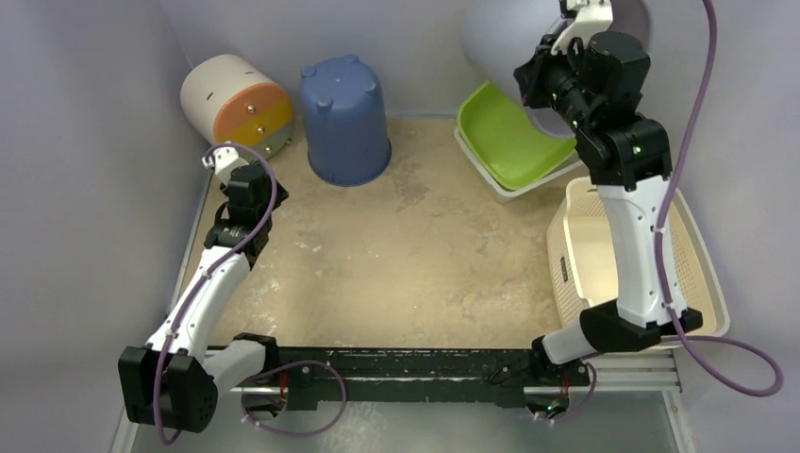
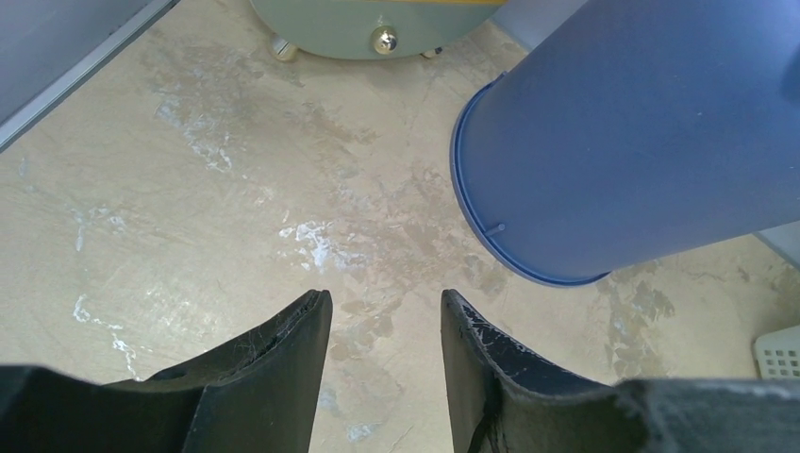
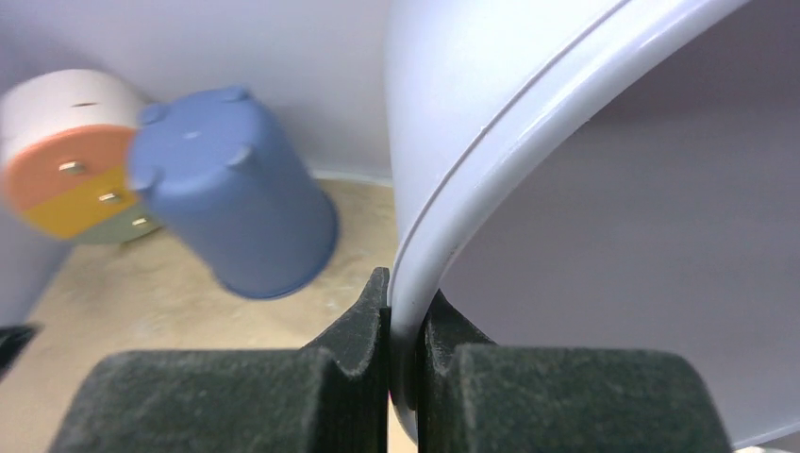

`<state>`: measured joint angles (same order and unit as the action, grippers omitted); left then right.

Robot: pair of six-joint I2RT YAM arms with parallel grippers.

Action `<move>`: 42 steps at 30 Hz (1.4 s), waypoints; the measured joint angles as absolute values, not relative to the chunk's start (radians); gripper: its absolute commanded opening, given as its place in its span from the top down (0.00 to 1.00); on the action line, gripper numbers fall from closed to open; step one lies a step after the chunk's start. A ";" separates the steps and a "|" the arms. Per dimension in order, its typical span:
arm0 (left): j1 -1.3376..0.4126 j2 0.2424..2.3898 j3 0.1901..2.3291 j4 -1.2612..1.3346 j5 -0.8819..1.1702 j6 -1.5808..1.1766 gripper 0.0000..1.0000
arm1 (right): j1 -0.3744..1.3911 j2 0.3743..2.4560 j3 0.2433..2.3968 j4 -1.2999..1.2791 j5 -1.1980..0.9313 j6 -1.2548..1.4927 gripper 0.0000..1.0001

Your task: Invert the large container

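Observation:
The large container point(image 1: 495, 38) is a pale lavender bucket, lifted off the table at the back right and tipped on its side. My right gripper point(image 1: 571, 14) is shut on its rim. In the right wrist view the two black fingers pinch the rim's edge point(image 3: 443, 217), one inside the wall and one outside, with the gripper point(image 3: 406, 302) low in the middle of the picture. My left gripper point(image 2: 387, 297) hangs open above the bare tabletop at the left, holding nothing. It shows in the top view near the back left point(image 1: 222, 156).
A blue bucket point(image 1: 344, 118) stands upside down at the back centre, close to the right of my left fingers point(image 2: 623, 132). A round drum with an orange, yellow and green face point(image 1: 236, 104) lies at the back left. A green tray point(image 1: 514, 142) leans at the back right. A cream basket point(image 1: 585, 255) sits on the right.

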<state>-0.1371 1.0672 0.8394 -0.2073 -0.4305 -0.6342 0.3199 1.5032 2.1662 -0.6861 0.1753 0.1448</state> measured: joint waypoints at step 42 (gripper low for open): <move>-0.098 1.085 0.835 -0.218 -0.507 -0.678 0.70 | 0.344 1.461 0.828 1.001 -1.303 1.328 1.00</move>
<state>-0.0982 1.0851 0.8352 -0.2180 -0.5068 -0.6785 0.3443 1.4612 0.8280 1.0012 -1.3029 1.3277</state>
